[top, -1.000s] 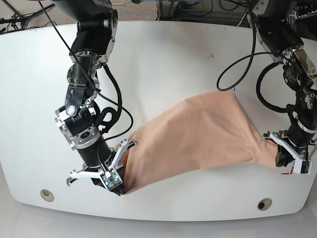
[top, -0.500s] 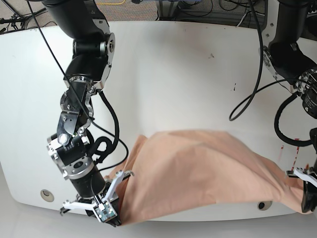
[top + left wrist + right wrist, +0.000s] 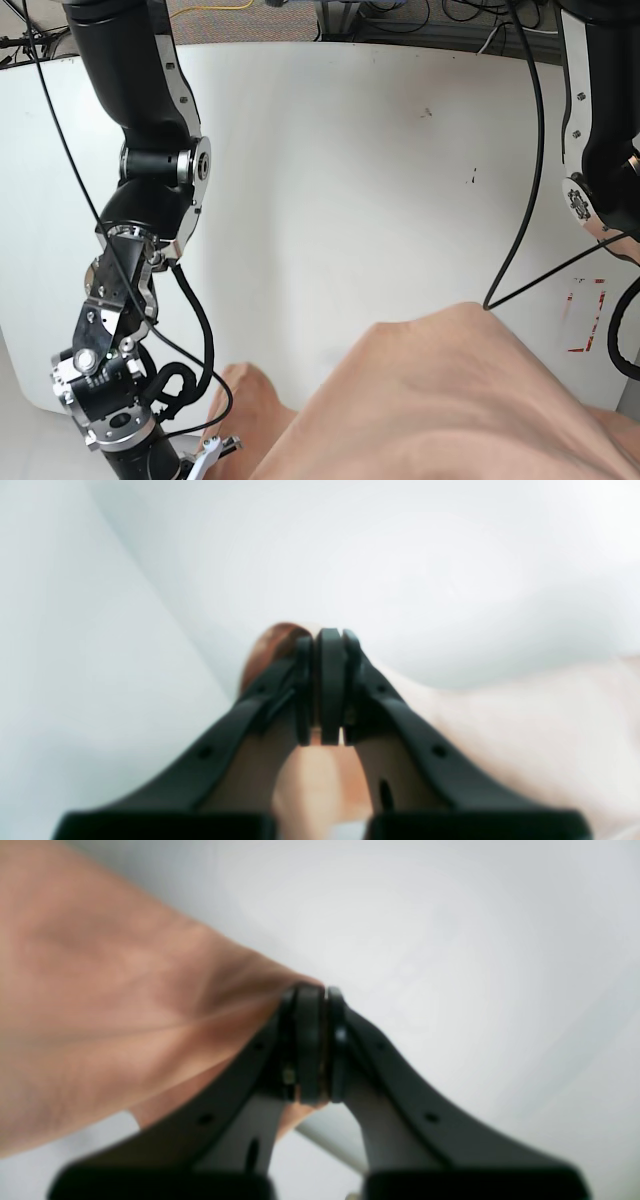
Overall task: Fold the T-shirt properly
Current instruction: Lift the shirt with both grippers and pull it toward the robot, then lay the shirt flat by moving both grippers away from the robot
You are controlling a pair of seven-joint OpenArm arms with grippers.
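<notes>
Holding the T-shirt point(image 3: 450, 400) at two of its edges, we have it filling the 5 o'clock part of the base view, with the white table point(image 3: 330, 150) bare from its middle up toward 12 o'clock. Our left gripper point(image 3: 327, 690) has its jaws pressed together on a bunch of pale peach cloth, which trails off toward 4 o'clock in the left wrist view. Our right gripper point(image 3: 312, 1040) is likewise clamped on a cloth edge, and the shirt fans out taut toward 9 o'clock in the right wrist view. Both wrist views are blurred. In the base view our right arm point(image 3: 130, 300) stands at 2 o'clock; the near table edge is covered by cloth.
</notes>
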